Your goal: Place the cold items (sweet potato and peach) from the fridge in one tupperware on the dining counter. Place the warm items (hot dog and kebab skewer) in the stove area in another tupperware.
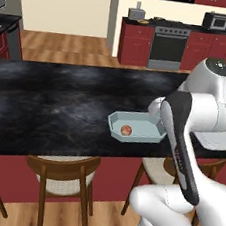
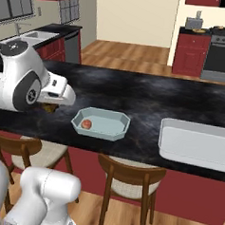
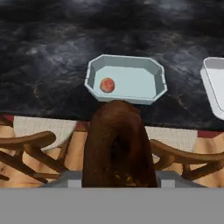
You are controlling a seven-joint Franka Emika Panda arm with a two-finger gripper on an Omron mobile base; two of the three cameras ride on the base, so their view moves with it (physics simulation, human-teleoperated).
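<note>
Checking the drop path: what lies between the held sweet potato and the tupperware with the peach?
Nothing visible: past the sweet potato in the hand, only chair backs and bare counter edge precede the tupperware holding the peach.

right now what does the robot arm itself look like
The arm is glossy white with rounded, bulbous link shells, dark grey joint caps and a dark curved strip along one link. The gripper shows small grey finger tips. No cables or readable markings are visible.

The sweet potato (image 3: 117, 144) is dark reddish brown, and the peach (image 3: 107, 85) is orange-red inside a pale blue-grey tupperware (image 3: 148, 94). The dining counter (image 1: 51, 102) is black with cloudy grey marbling, its front panel deep red; the second tupperware (image 2: 197, 151) is white
</note>
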